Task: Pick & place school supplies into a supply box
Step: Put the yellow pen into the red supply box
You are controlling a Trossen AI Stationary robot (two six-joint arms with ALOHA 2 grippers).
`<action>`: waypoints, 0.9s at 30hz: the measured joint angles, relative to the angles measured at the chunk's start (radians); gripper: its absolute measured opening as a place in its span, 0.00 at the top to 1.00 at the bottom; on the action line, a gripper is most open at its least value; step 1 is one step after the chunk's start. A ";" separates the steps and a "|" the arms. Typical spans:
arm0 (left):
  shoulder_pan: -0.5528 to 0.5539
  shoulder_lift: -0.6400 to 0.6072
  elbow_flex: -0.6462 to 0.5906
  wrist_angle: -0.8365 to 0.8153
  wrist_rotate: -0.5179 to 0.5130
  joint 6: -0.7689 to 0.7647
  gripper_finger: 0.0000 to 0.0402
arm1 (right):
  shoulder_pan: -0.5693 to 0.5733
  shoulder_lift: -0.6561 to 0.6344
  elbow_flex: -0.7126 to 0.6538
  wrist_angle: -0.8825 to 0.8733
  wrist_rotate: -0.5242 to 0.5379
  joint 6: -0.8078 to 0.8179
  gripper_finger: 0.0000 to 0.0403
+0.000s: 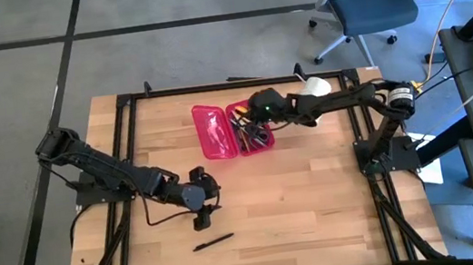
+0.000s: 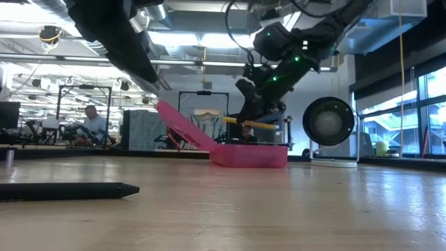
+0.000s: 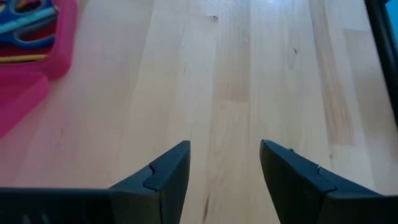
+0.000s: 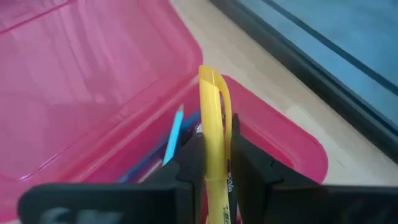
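Observation:
The pink supply box (image 1: 234, 129) lies open on the table's far middle. Its lid half (image 2: 182, 124) tilts up, and its base (image 2: 251, 155) holds blue-handled scissors (image 3: 25, 25), a yellow pencil (image 3: 22, 58) and a blue pen (image 4: 174, 134). My right gripper (image 1: 258, 111) hangs over the base, shut on a yellow pen (image 2: 252, 124). A black pen (image 1: 212, 242) lies flat on the table near the front edge, also seen in the low view (image 2: 66, 189). My left gripper (image 1: 201, 197) is open above bare wood, between the box and that black pen. My right gripper (image 4: 214, 148) pinches the yellow pen's barrel (image 4: 214, 124) between its two fingers (image 4: 191, 163). It comes from above, over the box base. The pen is lifted clear and lies roughly level above the base (image 4: 280, 149), one end (image 4: 210, 71) reaching beyond the fingertips.
A white lamp-like device stands at the far right of the table behind my right arm. A black frame runs round the table edge (image 1: 131, 165). Open wood lies on the near right (image 1: 319, 204). A person (image 2: 90, 120) sits far off in the room.

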 joint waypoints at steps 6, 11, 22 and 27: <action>0.000 0.000 0.000 0.000 -0.029 0.000 0.54 | 0.004 0.000 -0.083 0.118 -0.003 0.058 0.83; 0.000 0.000 0.000 0.001 -0.045 0.000 0.54 | 0.004 0.000 -0.128 0.154 -0.003 0.110 0.83; 0.000 0.000 0.000 0.009 -0.046 0.000 0.54 | 0.015 0.000 -0.165 0.227 -0.002 0.183 0.83; 0.000 0.000 0.000 0.008 -0.046 -0.008 0.54 | 0.028 0.019 -0.165 0.245 0.010 0.214 0.83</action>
